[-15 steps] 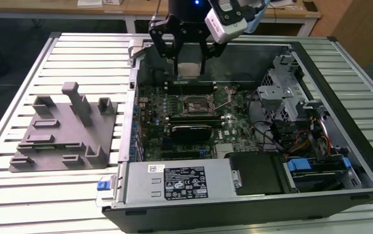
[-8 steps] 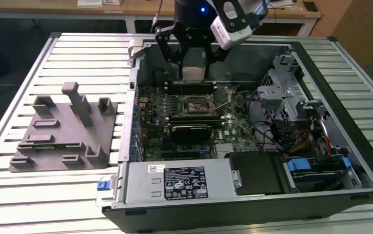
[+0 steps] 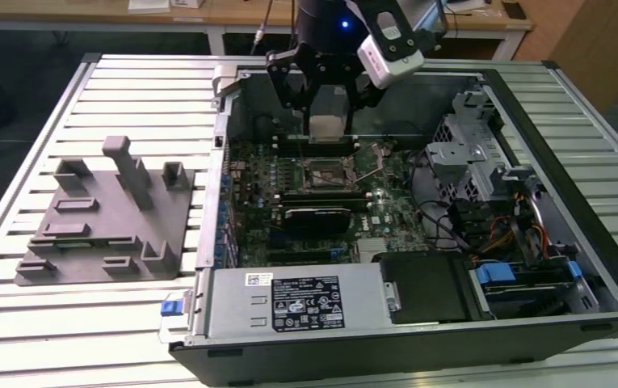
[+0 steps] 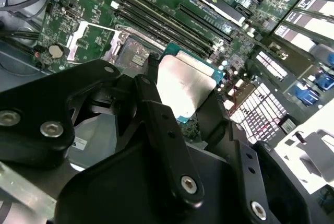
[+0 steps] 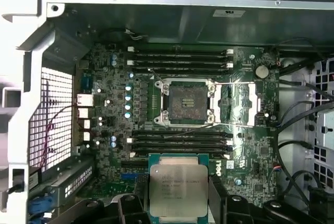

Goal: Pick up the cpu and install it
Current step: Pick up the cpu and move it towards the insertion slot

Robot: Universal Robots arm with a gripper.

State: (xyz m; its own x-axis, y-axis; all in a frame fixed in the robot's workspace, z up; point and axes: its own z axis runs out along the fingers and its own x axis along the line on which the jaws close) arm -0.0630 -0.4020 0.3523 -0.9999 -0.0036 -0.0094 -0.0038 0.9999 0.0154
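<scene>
The gripper [image 5: 179, 207] pinches the flat square cpu [image 5: 179, 187] by its edges, matte silver lid showing, over the green motherboard [image 5: 250, 174] near the metal-framed socket [image 5: 186, 102].

You're looking at: cpu [image 5: 178, 190] satin silver metal top | gripper [image 4: 181, 83] matt black, smooth | motherboard [image 5: 104, 93] glossy green | computer case [image 5: 156, 20] dull grey sheet metal | surface [image 3: 136, 89] pale ribbed metal

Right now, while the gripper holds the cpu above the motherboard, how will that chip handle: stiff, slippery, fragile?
Probably stiff: the cpu sits flat in the gripper without bending. Its smooth metal lid looks slippery, so the edge grip could slide. Likely light, yet fragile if dropped onto the open socket.
</scene>
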